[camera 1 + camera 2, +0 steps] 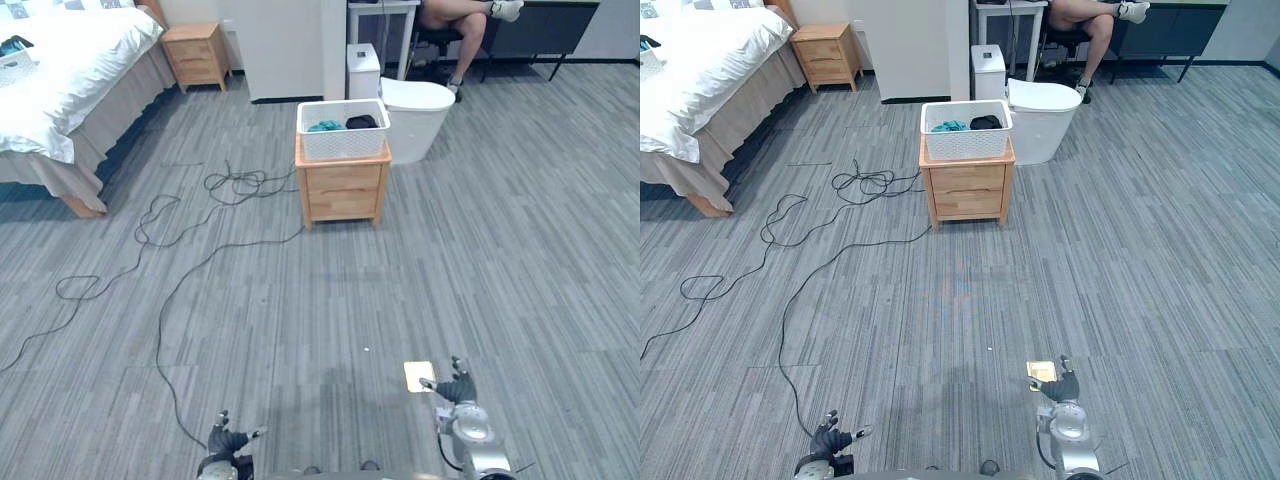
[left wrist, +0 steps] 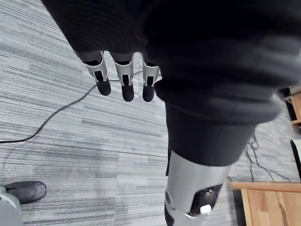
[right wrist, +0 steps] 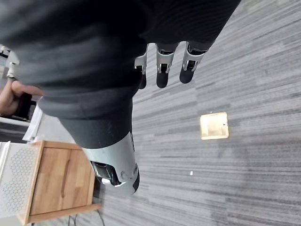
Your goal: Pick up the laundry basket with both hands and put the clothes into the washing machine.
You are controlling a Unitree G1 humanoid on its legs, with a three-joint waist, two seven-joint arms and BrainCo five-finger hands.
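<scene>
A bed (image 1: 60, 60) with white covers stands at the far left, with a wooden nightstand (image 1: 197, 55) beyond its corner. At the lower edge, the left hand (image 1: 228, 440) hangs low over the grey floor (image 1: 300, 320); its wrist view shows the fingers (image 2: 122, 81) straight and spread, with nothing in them. Well ahead, near the middle, the white basket (image 1: 343, 143) sits on a small wooden cabinet (image 1: 343, 192), untouched and far from both hands. Inside it lie a teal garment (image 1: 325, 126) and a dark garment (image 1: 361, 122), side by side. Behind the basket stands a white bin (image 1: 362, 70), and just right of the cabinet a white rounded tub (image 1: 420, 112). Nearer, a brass plate (image 1: 419, 376) is set in the floor, and the right hand (image 1: 457, 388) hovers just beside it, fingers straight and loose, empty. At the top right, a person's legs (image 1: 465, 18) show on a chair.
</scene>
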